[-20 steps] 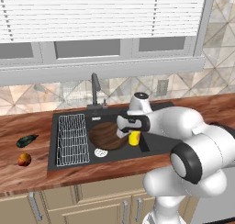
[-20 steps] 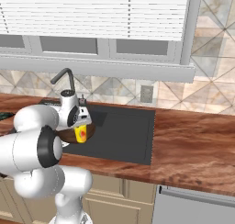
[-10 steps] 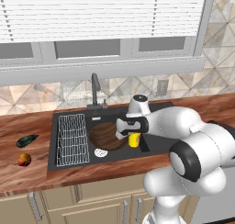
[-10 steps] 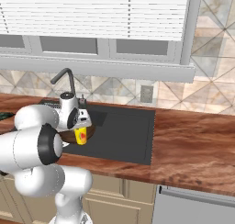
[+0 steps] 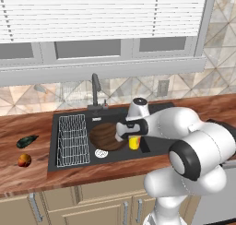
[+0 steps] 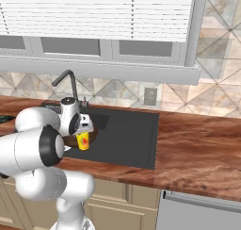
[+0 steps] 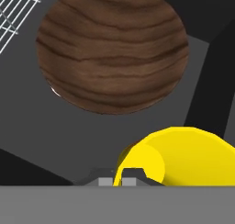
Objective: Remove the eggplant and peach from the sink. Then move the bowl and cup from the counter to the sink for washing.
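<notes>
My gripper (image 5: 130, 135) is shut on the rim of the yellow cup (image 5: 134, 143), holding it low over the black sink (image 5: 92, 163), just right of the bowl. The cup (image 7: 183, 154) lies tilted in the hand view, its rim between my fingertips (image 7: 133, 174). The brown wood-grain bowl (image 5: 105, 135) sits in the basin beside the silver drain (image 5: 101, 152). Out on the counter to the left lie the dark eggplant (image 5: 26, 140) and the orange-red peach (image 5: 24, 160). From the right base view, the cup (image 6: 83, 141) hangs under my gripper (image 6: 84, 133) over the sink (image 6: 127, 135).
A wire rack (image 5: 73, 139) fills the sink's left part, and the dark faucet (image 5: 95, 88) rises behind the basin. My own arm (image 5: 175, 125) reaches over the sink's right side. Wooden counter (image 6: 197, 144) stretches to the right.
The gripper has sunk a little toward the basin with the cup in it. Bowl, eggplant and peach have not moved.
</notes>
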Controlling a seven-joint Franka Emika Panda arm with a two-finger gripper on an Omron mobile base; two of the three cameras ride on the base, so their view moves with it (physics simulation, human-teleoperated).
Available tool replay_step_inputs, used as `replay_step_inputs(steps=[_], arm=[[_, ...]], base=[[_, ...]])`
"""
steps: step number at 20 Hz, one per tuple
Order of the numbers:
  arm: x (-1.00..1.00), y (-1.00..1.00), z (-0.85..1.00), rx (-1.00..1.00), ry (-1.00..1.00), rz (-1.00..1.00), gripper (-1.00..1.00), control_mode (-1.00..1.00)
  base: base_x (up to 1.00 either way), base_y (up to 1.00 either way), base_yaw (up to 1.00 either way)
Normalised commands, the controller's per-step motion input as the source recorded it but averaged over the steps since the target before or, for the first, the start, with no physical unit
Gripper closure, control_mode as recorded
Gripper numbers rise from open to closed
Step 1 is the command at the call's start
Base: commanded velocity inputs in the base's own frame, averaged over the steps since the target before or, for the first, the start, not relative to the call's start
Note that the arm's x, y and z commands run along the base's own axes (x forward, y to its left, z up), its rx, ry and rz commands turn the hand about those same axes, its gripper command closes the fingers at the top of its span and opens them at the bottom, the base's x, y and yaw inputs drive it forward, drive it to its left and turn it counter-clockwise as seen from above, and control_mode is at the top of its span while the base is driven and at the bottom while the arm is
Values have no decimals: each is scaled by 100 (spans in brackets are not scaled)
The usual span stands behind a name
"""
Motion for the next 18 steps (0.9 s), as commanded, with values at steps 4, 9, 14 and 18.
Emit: replay_step_inputs(steps=[4,9,14,18], arm=[[0,2,-10,0,-5,-3,100,-100],[0,2,-10,0,-6,-3,100,-100],[0,1,-11,0,-5,-4,100,-100],[0,0,-11,0,-3,-4,100,-100]], base=[[0,0,0],[0,0,0],[0,0,0],[0,0,0]])
